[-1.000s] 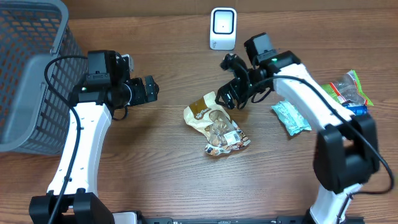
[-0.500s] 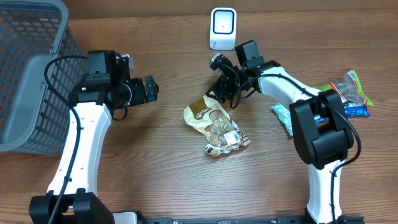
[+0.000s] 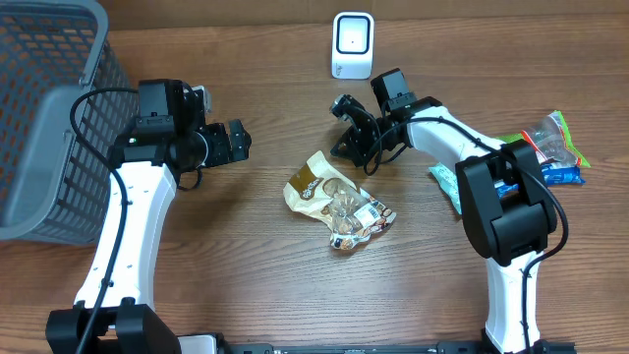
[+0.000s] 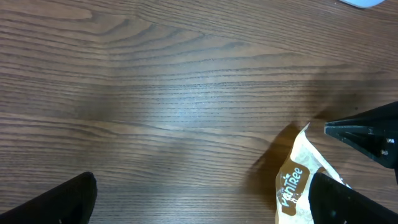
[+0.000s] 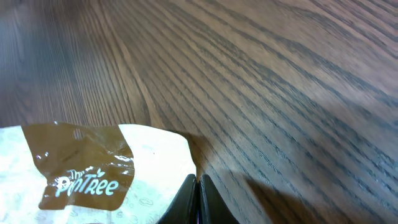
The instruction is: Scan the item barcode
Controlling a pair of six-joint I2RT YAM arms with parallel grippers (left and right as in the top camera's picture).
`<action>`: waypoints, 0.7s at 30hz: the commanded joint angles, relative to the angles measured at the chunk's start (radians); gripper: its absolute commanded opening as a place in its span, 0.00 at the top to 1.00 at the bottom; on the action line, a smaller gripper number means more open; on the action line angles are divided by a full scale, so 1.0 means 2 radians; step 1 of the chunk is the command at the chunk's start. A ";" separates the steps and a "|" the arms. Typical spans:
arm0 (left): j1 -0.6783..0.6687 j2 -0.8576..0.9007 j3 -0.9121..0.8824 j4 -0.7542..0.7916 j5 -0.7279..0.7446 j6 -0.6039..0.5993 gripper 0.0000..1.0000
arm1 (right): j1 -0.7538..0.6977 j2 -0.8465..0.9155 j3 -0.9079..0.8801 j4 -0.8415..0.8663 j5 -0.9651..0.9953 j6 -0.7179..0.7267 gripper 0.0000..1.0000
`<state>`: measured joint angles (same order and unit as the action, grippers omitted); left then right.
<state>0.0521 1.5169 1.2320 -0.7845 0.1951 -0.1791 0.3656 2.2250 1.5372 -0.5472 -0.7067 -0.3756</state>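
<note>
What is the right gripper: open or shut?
Shut: the right gripper shows no gap between fingers, at the snack bag's edge; a pinch, cannot tell.

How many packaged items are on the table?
4: cream-and-brown snack bag at centre; pale teal packet right of it; clear red-green pouch and blue packet at the right edge. Others may be hidden.

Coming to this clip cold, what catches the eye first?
A crumpled snack bag lies in the middle of the wooden table, with the right gripper shut right at its upper corner; whether it pinches the film is unclear. A white scanner stands at the far edge, and a grey mesh basket fills the left side, beside the open left gripper.
</note>
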 commanded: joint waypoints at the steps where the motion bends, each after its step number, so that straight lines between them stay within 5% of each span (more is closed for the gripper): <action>1: -0.004 0.001 0.011 0.002 0.006 0.011 0.00 | -0.010 0.002 0.007 -0.035 -0.009 0.044 0.83; 2: -0.004 0.001 0.011 0.002 0.006 0.011 0.00 | -0.010 0.000 0.012 -0.054 -0.009 0.044 0.75; 3: -0.004 0.001 0.011 0.002 0.006 0.011 0.00 | -0.010 -0.009 0.023 -0.106 -0.009 0.037 0.53; 5: -0.004 0.001 0.011 0.002 0.006 0.011 0.00 | -0.007 -0.026 0.041 -0.182 -0.005 0.023 0.44; 9: -0.004 0.001 0.011 0.002 0.006 0.011 0.00 | 0.019 -0.085 0.047 -0.273 -0.006 0.063 0.56; 15: -0.004 0.001 0.011 0.002 0.006 0.011 0.00 | 0.066 -0.134 0.045 -0.323 0.040 0.154 0.95; 21: -0.004 0.001 0.011 0.002 0.006 0.011 0.00 | 0.119 -0.134 -0.034 -0.269 0.065 0.220 0.96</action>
<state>0.0521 1.5169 1.2320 -0.7849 0.1951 -0.1791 0.5526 1.9617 1.5471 -1.1130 -0.6155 -0.0231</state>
